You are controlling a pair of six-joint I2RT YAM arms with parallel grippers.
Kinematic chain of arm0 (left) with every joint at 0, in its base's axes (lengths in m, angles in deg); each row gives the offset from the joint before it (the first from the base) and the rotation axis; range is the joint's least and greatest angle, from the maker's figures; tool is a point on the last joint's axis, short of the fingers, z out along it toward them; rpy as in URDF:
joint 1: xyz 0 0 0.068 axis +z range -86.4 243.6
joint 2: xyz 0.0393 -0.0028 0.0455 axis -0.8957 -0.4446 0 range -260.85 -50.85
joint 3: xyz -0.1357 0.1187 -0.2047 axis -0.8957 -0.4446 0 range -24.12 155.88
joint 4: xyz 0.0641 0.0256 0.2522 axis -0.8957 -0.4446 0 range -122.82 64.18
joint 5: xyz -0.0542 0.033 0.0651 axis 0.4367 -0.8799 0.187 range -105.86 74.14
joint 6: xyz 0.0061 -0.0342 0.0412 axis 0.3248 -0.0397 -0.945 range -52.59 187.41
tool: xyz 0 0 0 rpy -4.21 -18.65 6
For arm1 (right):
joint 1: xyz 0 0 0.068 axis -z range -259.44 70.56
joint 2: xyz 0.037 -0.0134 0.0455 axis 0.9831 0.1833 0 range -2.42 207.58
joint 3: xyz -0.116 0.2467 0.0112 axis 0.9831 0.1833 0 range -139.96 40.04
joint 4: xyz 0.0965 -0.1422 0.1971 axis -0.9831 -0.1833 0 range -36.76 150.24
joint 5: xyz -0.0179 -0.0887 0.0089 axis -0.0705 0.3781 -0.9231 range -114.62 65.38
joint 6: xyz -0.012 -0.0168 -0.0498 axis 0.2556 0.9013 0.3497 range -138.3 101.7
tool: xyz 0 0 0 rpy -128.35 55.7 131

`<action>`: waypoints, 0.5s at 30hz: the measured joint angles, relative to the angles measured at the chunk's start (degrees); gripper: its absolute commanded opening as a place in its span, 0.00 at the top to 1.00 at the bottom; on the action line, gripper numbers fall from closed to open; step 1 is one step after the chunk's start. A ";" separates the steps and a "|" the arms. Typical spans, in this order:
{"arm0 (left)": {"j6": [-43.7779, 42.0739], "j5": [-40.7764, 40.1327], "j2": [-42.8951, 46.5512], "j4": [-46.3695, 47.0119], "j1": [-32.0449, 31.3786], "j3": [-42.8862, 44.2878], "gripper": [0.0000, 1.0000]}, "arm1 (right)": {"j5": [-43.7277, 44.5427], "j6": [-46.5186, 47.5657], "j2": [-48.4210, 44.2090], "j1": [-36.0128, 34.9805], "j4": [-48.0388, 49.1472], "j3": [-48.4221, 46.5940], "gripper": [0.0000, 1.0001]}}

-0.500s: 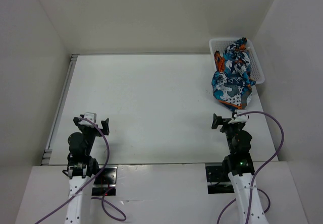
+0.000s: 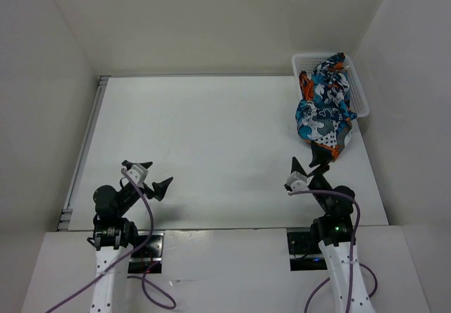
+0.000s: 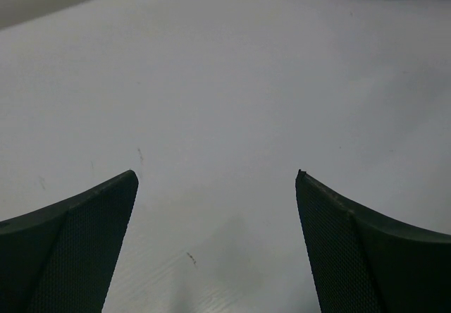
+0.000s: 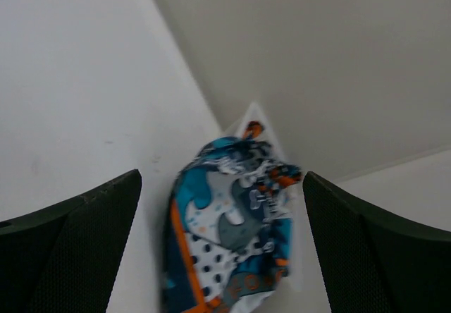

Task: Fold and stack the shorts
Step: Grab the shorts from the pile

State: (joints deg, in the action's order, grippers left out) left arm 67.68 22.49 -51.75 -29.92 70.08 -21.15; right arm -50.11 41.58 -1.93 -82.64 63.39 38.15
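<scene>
The shorts [image 2: 324,108], a crumpled heap of blue, teal, orange and white print, spill out of the white mesh basket [image 2: 361,91] at the far right onto the table. They also show in the right wrist view [image 4: 232,235], ahead between the open fingers. My right gripper [image 2: 311,163] is open and empty, a short way in front of the heap's near end. My left gripper [image 2: 149,175] is open and empty over bare table at the near left; its wrist view [image 3: 217,179] shows mostly the white surface.
White walls enclose the table [image 2: 211,137] on the left, back and right. The basket stands in the far right corner against the right wall. A metal rail [image 2: 83,151] runs along the table's left edge.
Both arms have swung and tilted forward; the right gripper now points toward the shorts, the left gripper has turned toward the table's middle. The shorts have not moved.
</scene>
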 measured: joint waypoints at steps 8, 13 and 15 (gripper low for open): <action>0.00 0.11 -8.50 4.04 -0.92 11.32 0.01 | 6.71 0.83 7.48 0.00 3.41 -12.50 0.00; -0.11 0.68 -25.07 -0.46 -1.40 24.79 0.01 | 16.92 -14.08 39.10 -0.15 -2.14 -41.27 0.00; -0.09 -1.31 -34.58 -3.13 -2.08 31.43 0.01 | 23.28 -22.73 55.43 -0.20 -4.92 -56.08 0.00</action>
State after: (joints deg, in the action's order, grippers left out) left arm 67.60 21.18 -86.33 -33.04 68.01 10.28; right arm -26.84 18.85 53.50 -82.84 58.48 -17.94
